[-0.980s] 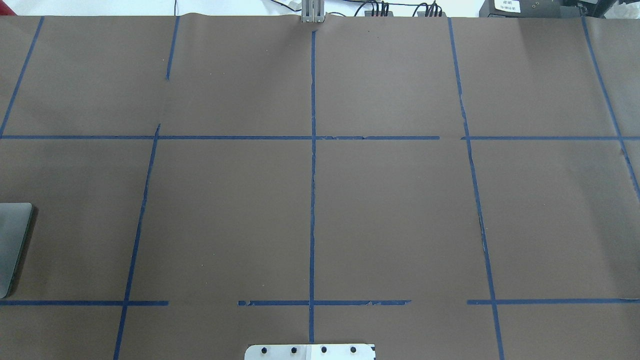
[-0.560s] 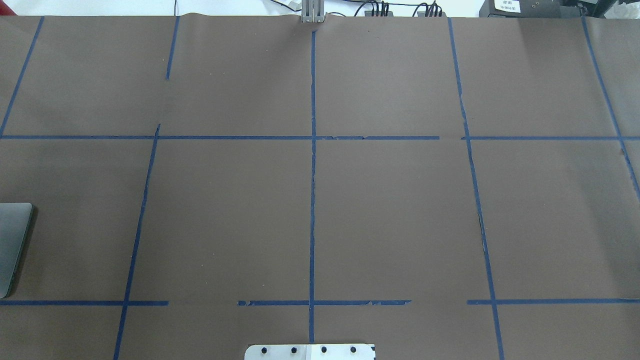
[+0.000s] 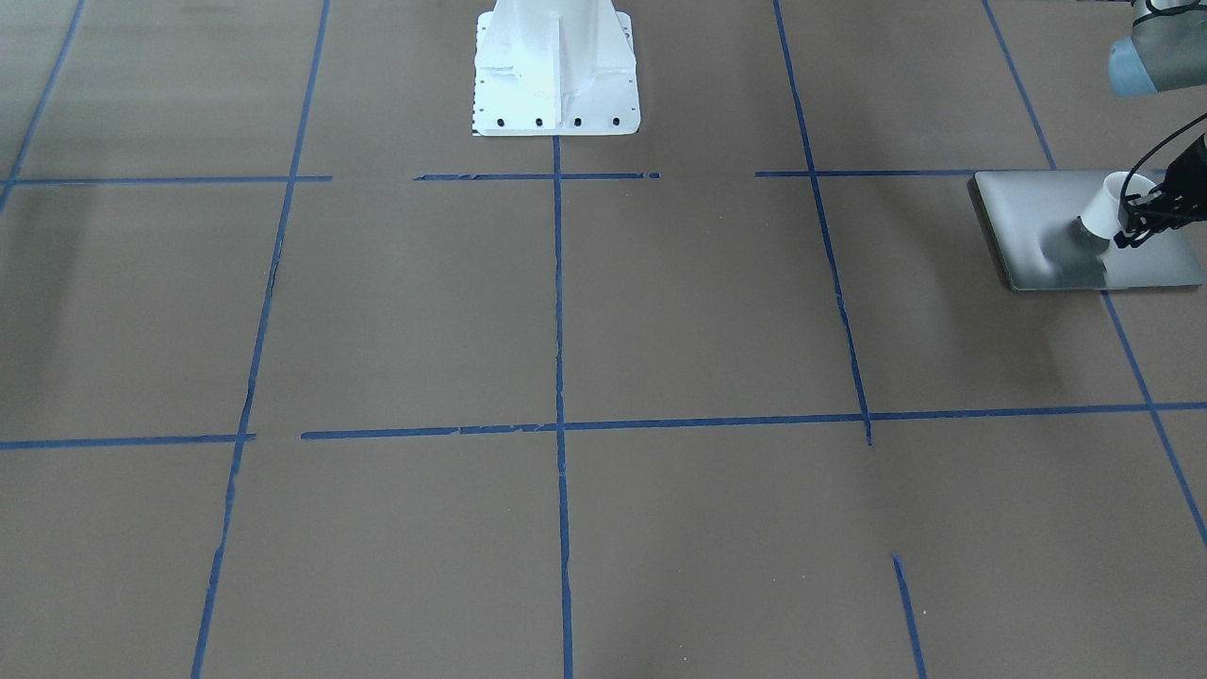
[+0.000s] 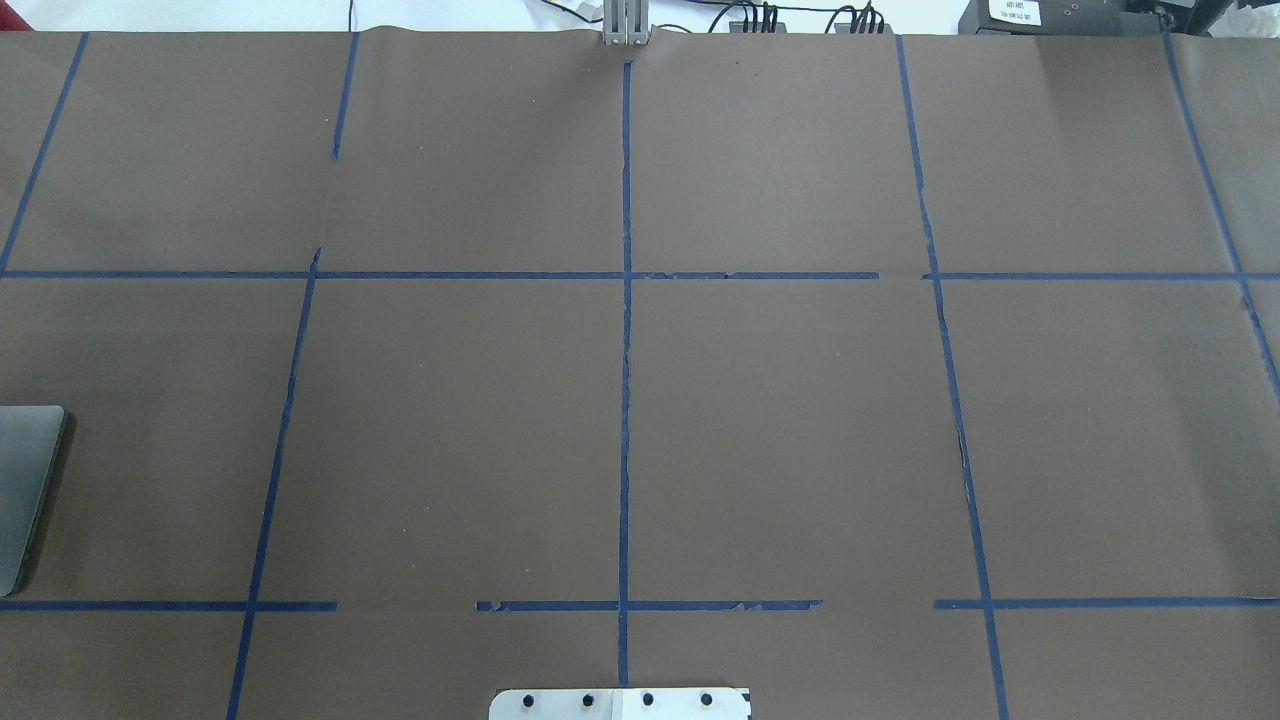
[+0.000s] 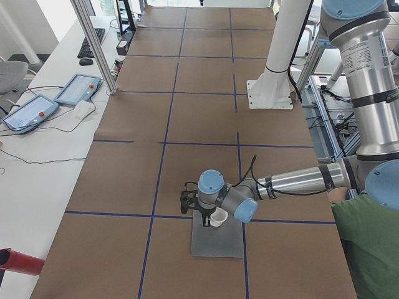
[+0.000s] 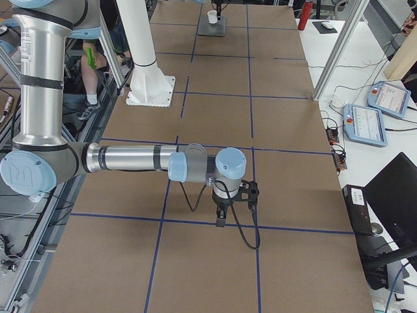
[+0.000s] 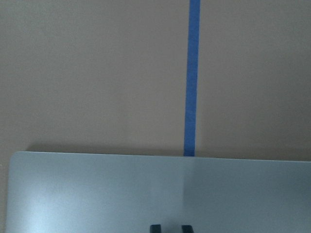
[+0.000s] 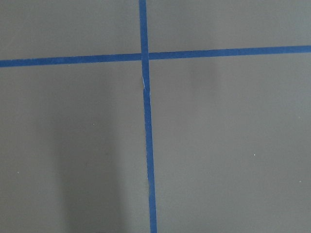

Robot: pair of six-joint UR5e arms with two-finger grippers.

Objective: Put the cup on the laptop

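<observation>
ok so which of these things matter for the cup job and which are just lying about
For the job: cup; laptop beneath it.
Lying about: tablets; keyboard; red cylinder.

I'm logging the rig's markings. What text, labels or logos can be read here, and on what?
Nothing can be read outright.
White label on the dark box: too small to read.
Sticker on the left arm: blurred.
Teach pendant screens: too small.
The laptop shows no legible mark.
</observation>
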